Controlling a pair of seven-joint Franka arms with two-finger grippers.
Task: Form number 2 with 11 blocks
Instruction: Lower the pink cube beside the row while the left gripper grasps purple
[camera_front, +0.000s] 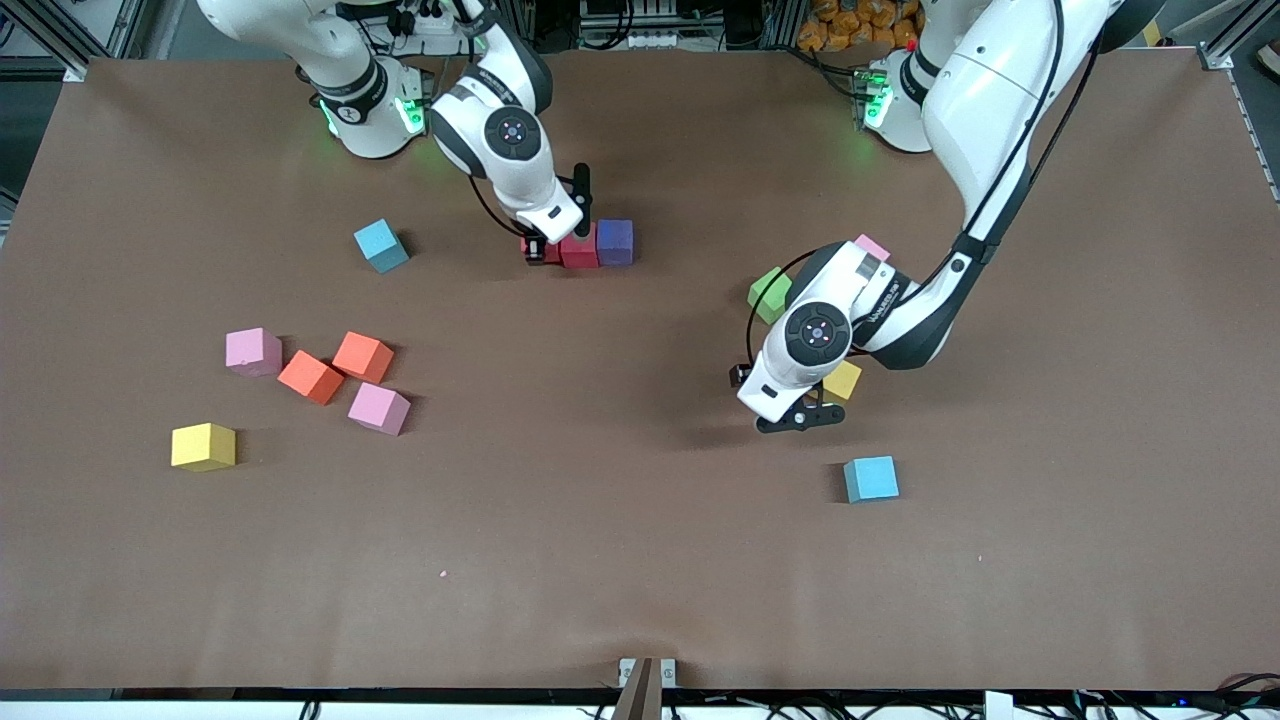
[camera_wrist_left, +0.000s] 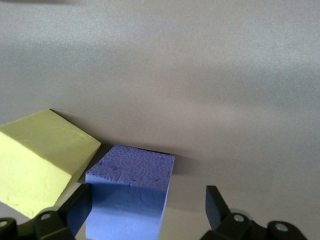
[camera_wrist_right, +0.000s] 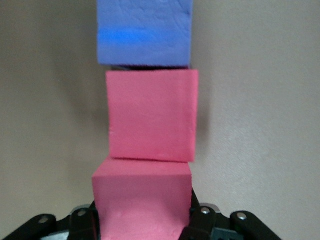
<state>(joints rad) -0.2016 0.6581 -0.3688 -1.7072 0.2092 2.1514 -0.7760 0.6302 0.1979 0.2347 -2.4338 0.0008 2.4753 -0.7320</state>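
My right gripper (camera_front: 545, 247) (camera_wrist_right: 142, 216) is shut on a red block (camera_front: 538, 250) (camera_wrist_right: 142, 197) just above the table. This block ends a short row with a second red block (camera_front: 578, 248) (camera_wrist_right: 152, 115) and a purple block (camera_front: 614, 242) (camera_wrist_right: 145, 30). My left gripper (camera_front: 800, 418) (camera_wrist_left: 148, 200) stands open beside a yellow block (camera_front: 843, 380) (camera_wrist_left: 42, 160). A purple block (camera_front: 870, 478) (camera_wrist_left: 131, 192) shows between its fingers, close to one finger (camera_wrist_left: 80, 207), untouched by the other.
Toward the right arm's end lie a light blue block (camera_front: 381, 245), two pink blocks (camera_front: 253, 351) (camera_front: 379, 408), two orange blocks (camera_front: 310, 377) (camera_front: 363, 356) and a yellow block (camera_front: 203, 446). A green block (camera_front: 770, 294) and a pink block (camera_front: 872, 247) sit by the left arm.
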